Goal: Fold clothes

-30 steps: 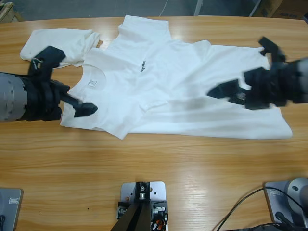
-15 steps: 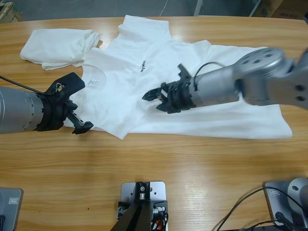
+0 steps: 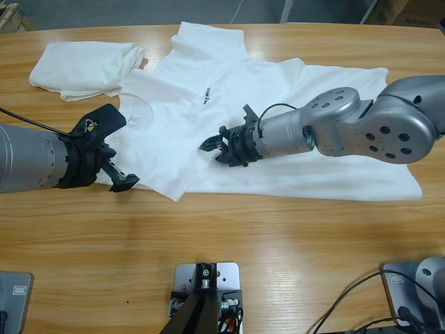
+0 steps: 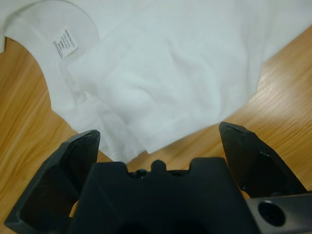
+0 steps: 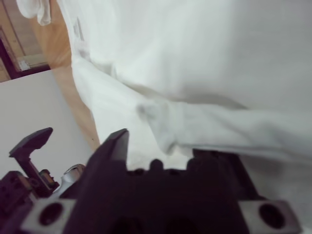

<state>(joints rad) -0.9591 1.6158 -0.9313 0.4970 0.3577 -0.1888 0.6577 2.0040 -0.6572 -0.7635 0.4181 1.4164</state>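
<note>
The large T-shirt [image 3: 278,104], soft and limp, has a fold at its middle under the right claw [image 3: 217,144]; the left claw [image 3: 115,149] is being held apart at its shoulder edge.

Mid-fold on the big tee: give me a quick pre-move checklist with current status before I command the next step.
1. Large white cotton T-shirt lies spread on the long wooden table, one sleeve folded in at the near edge: ok.
2. Left gripper open at the shirt's shoulder edge, holding nothing: ok.
3. Right gripper low over the shirt's middle at a fabric fold; grip on cloth: cannot tell.
4. Neck label visible, collar unobstructed: ok.
5. Small folded white T-shirt sits apart from both grippers at the far left: ok.
6. Near hem fully flat: not ok, wrinkles show.
</note>
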